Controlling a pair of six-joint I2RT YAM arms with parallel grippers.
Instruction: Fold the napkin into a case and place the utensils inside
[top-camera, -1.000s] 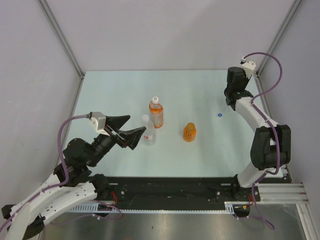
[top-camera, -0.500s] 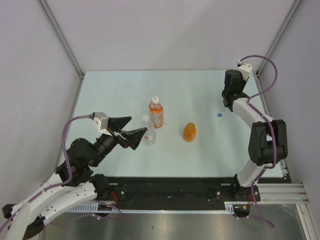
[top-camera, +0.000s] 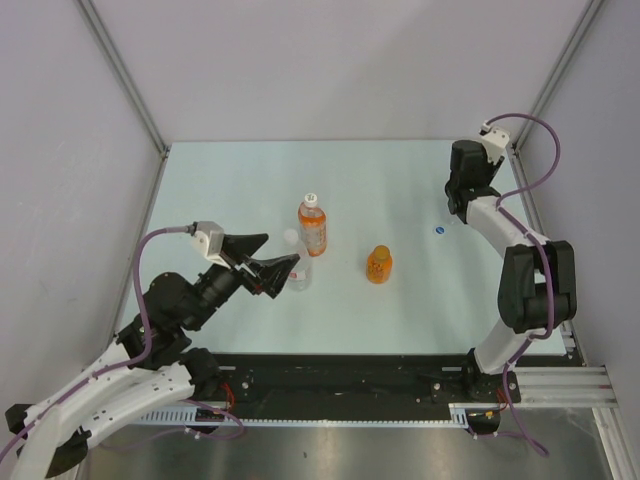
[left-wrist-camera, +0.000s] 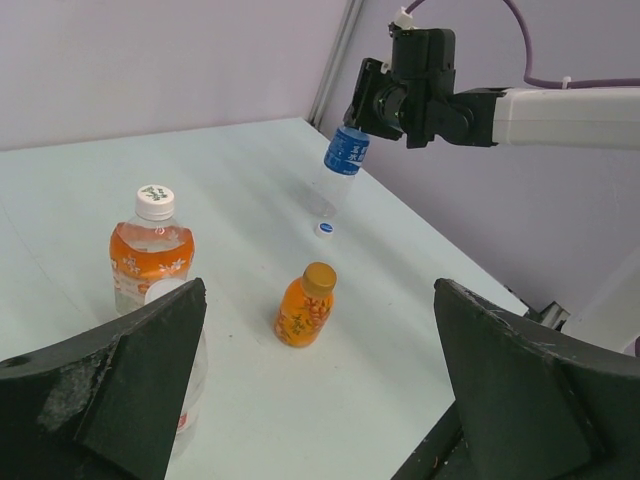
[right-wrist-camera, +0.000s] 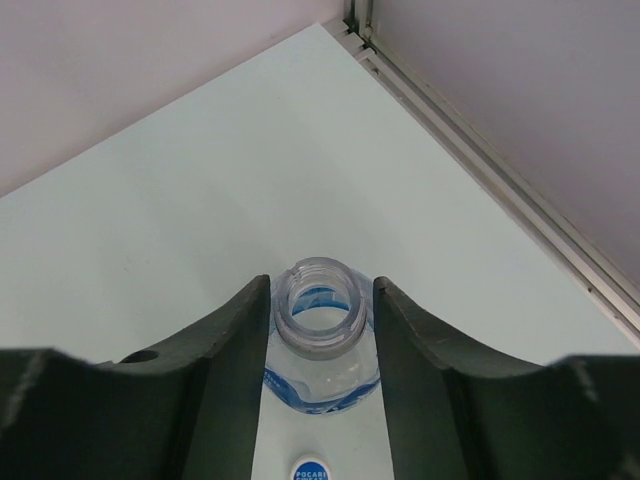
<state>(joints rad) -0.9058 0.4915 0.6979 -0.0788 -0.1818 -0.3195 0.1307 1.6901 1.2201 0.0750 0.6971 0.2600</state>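
Note:
No napkin and no utensils show in any view. My right gripper (right-wrist-camera: 321, 285) hangs at the back right (top-camera: 458, 200), its jaws close on either side of an uncapped clear bottle with a blue label (right-wrist-camera: 322, 375). The fingers press on the bottle's shoulders. From the left wrist view this bottle (left-wrist-camera: 345, 160) stands on the table below the right gripper. Its blue cap (top-camera: 440, 231) lies on the table beside it. My left gripper (top-camera: 278, 250) stands wide open and empty, level with the table and pointing at the bottles; its own camera shows nothing held (left-wrist-camera: 318, 300).
An orange tea bottle with a white cap (top-camera: 313, 225) stands mid-table. A clear white-capped bottle (top-camera: 297, 270) stands just beside my left fingertip. A small orange bottle (top-camera: 378, 265) stands to their right. Grey walls close in the pale table (top-camera: 230, 180) on three sides.
My left arm has pushed forward and to the right, bringing its open jaws nearer the clear white-capped bottle. The right wrist came down slightly.

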